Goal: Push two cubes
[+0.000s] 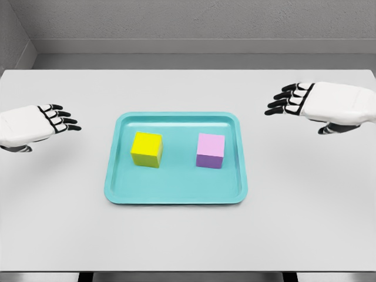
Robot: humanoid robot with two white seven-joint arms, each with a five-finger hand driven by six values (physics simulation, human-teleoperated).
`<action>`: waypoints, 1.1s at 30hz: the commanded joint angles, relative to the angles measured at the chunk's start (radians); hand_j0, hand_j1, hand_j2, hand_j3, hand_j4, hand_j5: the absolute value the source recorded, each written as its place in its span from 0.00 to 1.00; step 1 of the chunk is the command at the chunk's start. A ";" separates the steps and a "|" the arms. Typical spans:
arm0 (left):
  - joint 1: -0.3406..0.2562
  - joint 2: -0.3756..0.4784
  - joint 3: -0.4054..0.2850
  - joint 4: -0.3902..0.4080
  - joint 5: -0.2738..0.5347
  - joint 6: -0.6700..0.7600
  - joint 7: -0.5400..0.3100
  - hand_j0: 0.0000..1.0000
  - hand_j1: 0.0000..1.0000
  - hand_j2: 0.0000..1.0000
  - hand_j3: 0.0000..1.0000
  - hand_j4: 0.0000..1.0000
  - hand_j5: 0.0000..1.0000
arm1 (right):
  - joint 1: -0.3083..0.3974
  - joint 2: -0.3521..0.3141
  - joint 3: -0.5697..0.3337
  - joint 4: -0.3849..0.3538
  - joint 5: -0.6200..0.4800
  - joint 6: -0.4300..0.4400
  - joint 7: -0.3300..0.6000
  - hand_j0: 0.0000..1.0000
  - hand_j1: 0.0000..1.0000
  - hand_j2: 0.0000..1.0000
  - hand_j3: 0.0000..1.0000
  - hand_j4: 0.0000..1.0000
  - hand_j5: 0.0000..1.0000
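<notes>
Two cubes sit inside the tray [176, 191] in front of you, both flat on its floor and well apart from each other. The yellow cube [146, 149] is in the left half, the pink cube [210, 150] in the right half, roughly level with one another and a little nearer the far rim than the near one. Neither touches a tray wall. The tray is teal, shallow, with rounded corners, and lies at the middle of the grey tabletop [188, 241].

Your left hand [36, 125] is left of the tray, clear of its rim, fingers extended and slightly relaxed, pointing toward the tray, holding nothing. Your right hand [320, 106] is right of the tray and further back, beyond its far right corner, fingers likewise extended and pointing left, thumb below, holding nothing. Both hands appear to hover above the tabletop, though from this single head view you cannot confirm their height. Neither hand is in contact with the tray or with either cube.

A grey wall [194, 20] closes the scene behind the tabletop.
</notes>
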 commanded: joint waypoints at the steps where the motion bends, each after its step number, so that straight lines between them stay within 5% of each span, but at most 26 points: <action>1: 0.000 0.004 0.000 -0.001 0.002 0.002 -0.003 1.00 1.00 1.00 1.00 1.00 1.00 | 0.000 0.002 -0.003 -0.005 -0.004 0.002 0.034 1.00 1.00 1.00 1.00 1.00 1.00; 7: -0.003 -0.007 -0.021 0.000 -0.007 0.002 -0.005 1.00 1.00 1.00 1.00 1.00 1.00 | -0.011 0.003 -0.008 0.002 0.004 0.002 0.040 1.00 1.00 1.00 1.00 1.00 1.00; 8: -0.009 -0.012 -0.029 -0.001 -0.036 0.002 -0.005 1.00 1.00 1.00 1.00 1.00 1.00 | -0.018 0.002 -0.011 0.002 0.016 0.002 0.056 0.97 0.97 0.97 0.97 0.97 0.97; 10: -0.017 -0.038 -0.034 0.002 -0.059 0.002 -0.005 1.00 1.00 1.00 1.00 1.00 1.00 | -0.023 0.006 -0.014 0.000 0.016 0.002 0.104 0.77 0.77 0.77 0.77 0.77 0.77; 16: -0.017 -0.038 -0.034 0.002 -0.059 0.002 -0.005 1.00 1.00 1.00 1.00 1.00 1.00 | -0.023 0.006 -0.014 0.000 0.016 0.002 0.104 0.77 0.77 0.77 0.77 0.77 0.77; 17: -0.100 -0.124 -0.119 0.023 -0.131 0.002 -0.005 1.00 1.00 1.00 1.00 1.00 1.00 | -0.017 0.117 0.000 0.023 0.153 0.002 0.104 0.68 0.68 0.68 0.68 0.68 0.68; 21: -0.133 -0.148 -0.156 0.023 -0.131 0.002 -0.020 1.00 1.00 1.00 1.00 1.00 1.00 | -0.012 0.213 0.041 0.043 0.264 0.002 0.104 0.68 0.68 0.68 0.68 0.68 0.68; 33: -0.170 -0.170 -0.193 0.026 -0.147 0.002 -0.043 0.92 0.92 0.92 0.92 0.92 0.92 | -0.020 0.244 0.080 0.098 0.320 0.002 0.104 0.69 0.69 0.69 0.69 0.69 0.69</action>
